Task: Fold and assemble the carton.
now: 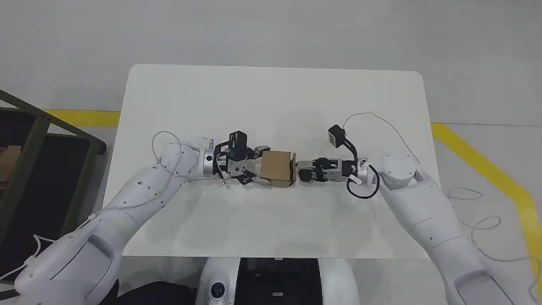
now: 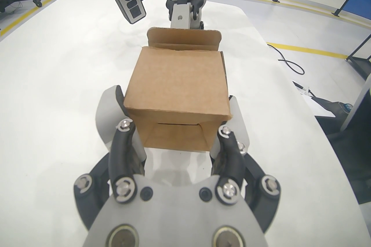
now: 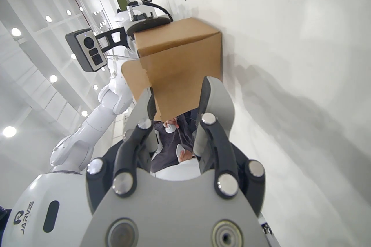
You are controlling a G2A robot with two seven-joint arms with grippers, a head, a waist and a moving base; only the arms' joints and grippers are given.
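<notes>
held centrally above white table (image 1: 339,93): one brown carton (image 1: 277,168), turned on its side, near end open, far flap upright. left gripper (image 2: 175,106) clamps its two side walls. right gripper (image 3: 178,94), fingers parted, meets the opposite end.

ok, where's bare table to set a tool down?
Free: the far half of the table, from the carton back to the far edge. Crowded: the near half, where left end effector and right end effector bracket the carton and arms come in over the left and right sides.
</notes>
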